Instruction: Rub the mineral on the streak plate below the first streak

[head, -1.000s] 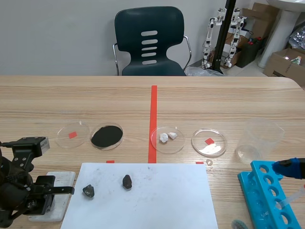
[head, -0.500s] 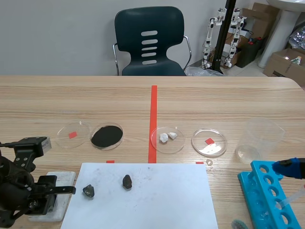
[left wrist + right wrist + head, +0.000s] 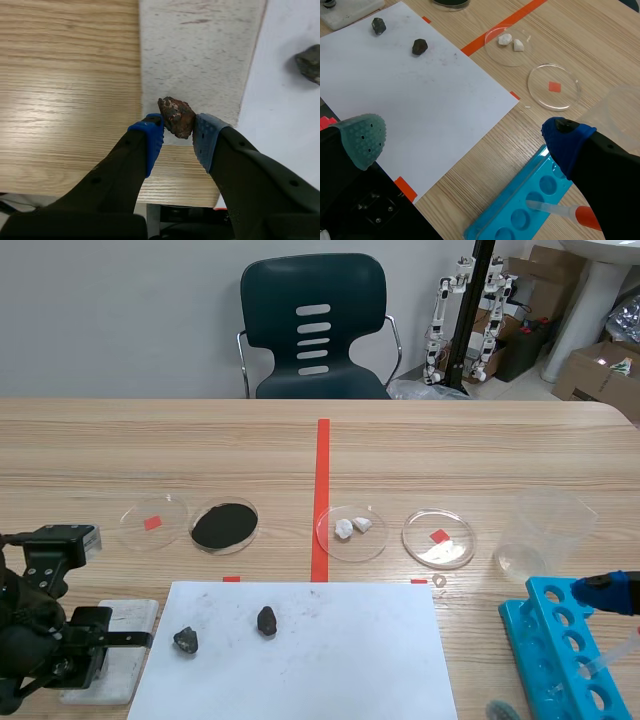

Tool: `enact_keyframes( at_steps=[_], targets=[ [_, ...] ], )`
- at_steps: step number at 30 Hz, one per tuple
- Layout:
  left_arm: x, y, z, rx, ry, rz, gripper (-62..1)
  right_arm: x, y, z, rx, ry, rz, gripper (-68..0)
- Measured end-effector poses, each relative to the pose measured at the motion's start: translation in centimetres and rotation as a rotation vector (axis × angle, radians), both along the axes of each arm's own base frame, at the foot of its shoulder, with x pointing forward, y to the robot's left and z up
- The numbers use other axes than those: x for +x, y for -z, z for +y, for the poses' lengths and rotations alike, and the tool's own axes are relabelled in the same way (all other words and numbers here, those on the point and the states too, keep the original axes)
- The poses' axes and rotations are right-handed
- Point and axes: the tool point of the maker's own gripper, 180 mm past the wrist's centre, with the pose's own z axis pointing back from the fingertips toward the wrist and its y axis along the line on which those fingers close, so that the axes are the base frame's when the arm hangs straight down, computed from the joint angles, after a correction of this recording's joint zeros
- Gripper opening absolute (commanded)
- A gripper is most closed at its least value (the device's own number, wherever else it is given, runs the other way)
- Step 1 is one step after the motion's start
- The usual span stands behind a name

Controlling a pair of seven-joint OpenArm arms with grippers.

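Note:
My left gripper [image 3: 177,135] is shut on a reddish-brown mineral [image 3: 176,116], held down against the near part of the white streak plate [image 3: 200,60]. A faint brown streak [image 3: 195,21] shows farther ahead on the plate. In the scene view the left gripper [image 3: 85,645] sits over the streak plate [image 3: 135,618] at the table's near left corner. My right gripper [image 3: 465,137] is open with nothing between its fingers, hanging above the near right of the table by the blue tube rack [image 3: 525,210].
A white paper sheet [image 3: 320,660] lies beside the plate, with two dark rocks [image 3: 186,641] [image 3: 266,619] on it. Behind it stand a dish of black powder [image 3: 224,526], three clear dishes [image 3: 153,520] [image 3: 351,531] [image 3: 438,538] and a clear beaker [image 3: 545,530]. A blue tube rack [image 3: 560,650] is at the near right.
My left gripper with the mineral slid a little to the right, then back to the left over the streak plate. The right arm has not moved.

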Motion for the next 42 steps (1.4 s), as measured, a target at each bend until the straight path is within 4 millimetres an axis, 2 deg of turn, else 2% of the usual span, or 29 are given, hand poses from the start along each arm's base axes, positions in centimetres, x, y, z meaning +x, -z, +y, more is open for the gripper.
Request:
enact_keyframes(
  at_steps=[7,11,13,31,42],
  targets=[
    [-0.1,0.0,0.1,0.002,-0.006,0.004,-49.6,0.0,0.0,0.0,0.000,0.000,0.000,0.4],
    [0.2,0.0,-2.3,-0.119,0.028,-0.014,-49.6,0.0,0.0,0.0,0.000,0.000,0.000,0.4],
    [0.2,0.1,-2.9,-0.128,0.051,-0.015,-49.6,0.0,0.0,0.0,0.000,0.000,0.000,0.4],
    [0.3,0.9,-0.9,-0.016,-0.036,-0.009,-49.6,0.0,0.0,0.0,0.000,0.000,0.000,0.4],
    [0.7,0.7,-2.0,-0.112,0.041,-0.028,-49.6,0.0,0.0,0.0,0.000,0.000,0.000,0.4]
  ],
)
